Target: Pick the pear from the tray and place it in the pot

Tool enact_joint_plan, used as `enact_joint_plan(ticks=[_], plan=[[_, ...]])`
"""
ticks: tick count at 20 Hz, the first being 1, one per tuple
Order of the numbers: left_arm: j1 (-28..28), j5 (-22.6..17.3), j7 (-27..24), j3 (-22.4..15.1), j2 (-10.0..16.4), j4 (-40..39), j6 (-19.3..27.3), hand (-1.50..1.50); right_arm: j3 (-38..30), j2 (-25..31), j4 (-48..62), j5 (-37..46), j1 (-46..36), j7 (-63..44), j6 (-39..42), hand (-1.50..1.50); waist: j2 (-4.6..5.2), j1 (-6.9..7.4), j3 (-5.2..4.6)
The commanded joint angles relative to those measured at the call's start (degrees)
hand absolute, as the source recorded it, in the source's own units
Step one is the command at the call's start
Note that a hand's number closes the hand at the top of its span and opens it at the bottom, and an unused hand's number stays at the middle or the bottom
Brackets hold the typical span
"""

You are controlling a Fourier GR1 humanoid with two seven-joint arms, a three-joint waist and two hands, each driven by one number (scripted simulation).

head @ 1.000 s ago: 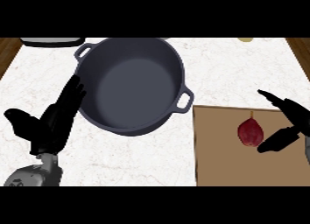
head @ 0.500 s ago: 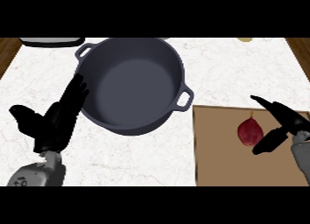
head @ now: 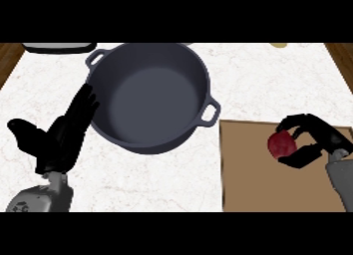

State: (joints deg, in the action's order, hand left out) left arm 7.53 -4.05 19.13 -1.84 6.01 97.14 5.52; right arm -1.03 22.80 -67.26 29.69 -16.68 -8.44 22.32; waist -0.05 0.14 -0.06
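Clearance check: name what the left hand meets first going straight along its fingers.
The black left hand would probably meet the dark grey pot, at its left rim; depth is unclear.

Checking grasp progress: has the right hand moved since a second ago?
Yes. The right hand has shifted only a little, staying by the pear. Its fingers now curl round the pear, which lies where it was.

You see the pear's (head: 281, 144) right side hidden under the right hand's (head: 321, 137) curled fingers; tray (head: 246, 167) cut off at 5 o'clock.
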Motion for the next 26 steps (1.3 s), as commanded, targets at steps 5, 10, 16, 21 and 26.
enact_joint_plan(ticks=[5,10,16,21,26], plan=[[-0.8,0.4,-1.7,0.7,-1.2,-1.7,-1.6,0.0,-1.5,-2.4,0.2,2.3,-0.5,2.8,-1.8,1.5,0.05,-0.08,0.06],[-1.0,0.6,1.9,0.8,-0.4,0.9,-0.1,0.0,3.9,-17.7,-4.7,12.6,2.1,-24.9,-17.7,1.5,-0.97,-1.26,-0.5],[-0.8,0.6,1.9,0.4,-0.3,1.2,-0.5,0.0,8.5,-22.5,-6.7,24.9,1.2,-44.2,-27.7,1.5,-1.64,-0.39,-0.86],[-1.8,0.7,1.7,-0.3,-0.8,0.6,-0.7,0.0,16.6,-22.7,-11.1,36.5,-1.4,-60.6,-32.3,1.5,-2.06,0.13,-0.79],[0.1,1.1,2.1,-0.1,-0.9,-0.8,-0.3,0.0,24.7,-22.8,-17.9,43.8,-8.5,-71.2,-29.4,1.5,-2.01,0.23,-0.58]])
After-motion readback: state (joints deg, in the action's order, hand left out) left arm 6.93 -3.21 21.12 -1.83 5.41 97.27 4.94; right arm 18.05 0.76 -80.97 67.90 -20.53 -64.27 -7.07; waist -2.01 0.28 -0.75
